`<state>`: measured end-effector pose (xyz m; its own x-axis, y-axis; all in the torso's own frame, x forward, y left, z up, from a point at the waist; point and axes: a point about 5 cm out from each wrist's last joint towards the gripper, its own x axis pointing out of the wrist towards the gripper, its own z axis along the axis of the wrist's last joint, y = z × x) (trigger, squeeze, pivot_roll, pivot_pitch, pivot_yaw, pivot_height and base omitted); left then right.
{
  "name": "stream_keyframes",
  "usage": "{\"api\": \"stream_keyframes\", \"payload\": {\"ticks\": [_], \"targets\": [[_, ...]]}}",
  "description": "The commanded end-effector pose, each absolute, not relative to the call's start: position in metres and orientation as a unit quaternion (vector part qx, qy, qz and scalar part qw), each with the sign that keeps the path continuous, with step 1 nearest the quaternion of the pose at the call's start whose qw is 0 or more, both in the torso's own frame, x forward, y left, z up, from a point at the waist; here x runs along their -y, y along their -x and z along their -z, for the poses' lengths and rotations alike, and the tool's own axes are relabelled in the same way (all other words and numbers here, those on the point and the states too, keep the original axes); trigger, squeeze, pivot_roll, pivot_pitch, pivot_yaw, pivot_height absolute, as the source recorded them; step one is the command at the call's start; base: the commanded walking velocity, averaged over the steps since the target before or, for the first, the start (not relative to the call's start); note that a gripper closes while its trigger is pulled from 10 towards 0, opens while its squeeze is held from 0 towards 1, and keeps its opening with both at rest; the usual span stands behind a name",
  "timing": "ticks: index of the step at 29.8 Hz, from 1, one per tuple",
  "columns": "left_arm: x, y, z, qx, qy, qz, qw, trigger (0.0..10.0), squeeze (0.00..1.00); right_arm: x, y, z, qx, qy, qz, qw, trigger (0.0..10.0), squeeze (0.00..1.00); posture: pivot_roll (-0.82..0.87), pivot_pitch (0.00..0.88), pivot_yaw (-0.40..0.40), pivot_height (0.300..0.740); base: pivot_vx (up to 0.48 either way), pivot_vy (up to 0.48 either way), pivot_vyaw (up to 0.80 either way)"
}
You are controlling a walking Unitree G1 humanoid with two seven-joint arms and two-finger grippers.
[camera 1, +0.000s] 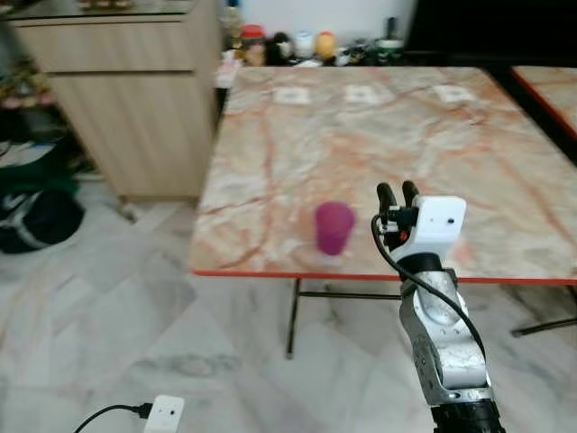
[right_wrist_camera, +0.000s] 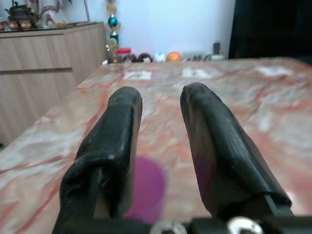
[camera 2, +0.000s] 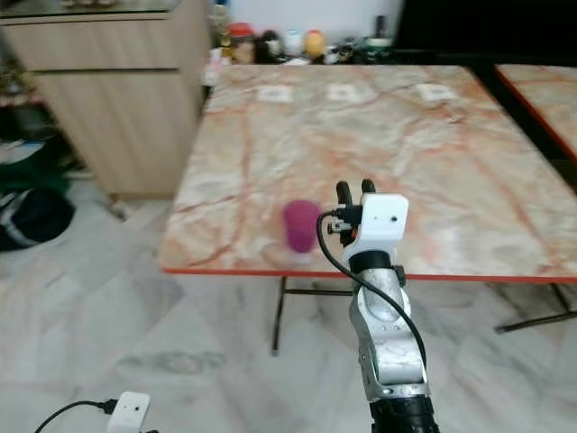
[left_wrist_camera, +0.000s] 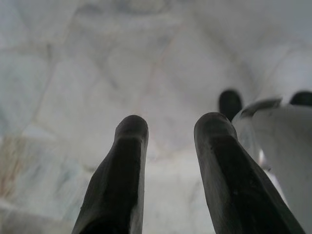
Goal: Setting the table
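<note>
Right tool [camera 1: 398,193] open, near purple cup [camera 1: 334,227] – no labels

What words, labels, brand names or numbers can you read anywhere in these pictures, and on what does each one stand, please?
No text can be read in any view.
Three pale sheets on the marble table: any print is too blurred.
Jars and bottles beyond the table's far edge: labels too small.
Purple cup, right gripper and left gripper: no markings visible.
</note>
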<state>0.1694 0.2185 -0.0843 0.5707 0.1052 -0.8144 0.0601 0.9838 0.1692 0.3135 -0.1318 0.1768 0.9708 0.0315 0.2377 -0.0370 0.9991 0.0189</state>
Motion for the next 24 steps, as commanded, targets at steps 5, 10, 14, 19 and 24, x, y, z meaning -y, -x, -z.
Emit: {"api": "stream_keyframes", "payload": {"ticks": [5, 10, 14, 19, 24], "targets": [[-0.217, -0.164, 0.087, -0.473, -0.089, -0.011, 0.877, 10.0, 0.00, 0.143, -0.320, -0.175, 0.109, -0.006, 0.004, 0.994, 10.0, 0.00, -0.09, 0.103, 0.025, 0.740, 0.000, 0.000, 0.00], [-0.217, -0.164, 0.087, -0.473, -0.089, -0.012, 0.877, 10.0, 0.00, 0.151, -0.328, -0.170, 0.081, -0.028, 0.028, 0.996, 10.0, 1.00, -0.08, 0.102, 0.026, 0.740, 0.000, 0.000, 0.00], [-0.217, -0.164, 0.087, -0.473, -0.087, -0.013, 0.877, 10.0, 0.00, 0.164, -0.335, -0.162, 0.043, -0.054, 0.069, 0.995, 10.0, 1.00, -0.08, 0.100, 0.026, 0.740, 0.000, 0.000, 0.00], [-0.217, -0.164, 0.087, -0.470, -0.084, -0.015, 0.879, 10.0, 0.00, 0.170, -0.336, -0.161, 0.038, -0.067, 0.081, 0.994, 10.0, 1.00, -0.08, 0.103, 0.029, 0.740, 0.000, 0.000, 0.00], [-0.218, -0.164, 0.087, -0.470, -0.085, -0.014, 0.879, 10.0, 0.00, 0.172, -0.339, -0.156, 0.016, -0.079, 0.081, 0.994, 10.0, 0.00, -0.08, 0.105, 0.031, 0.740, 0.000, 0.000, 0.00]]}}
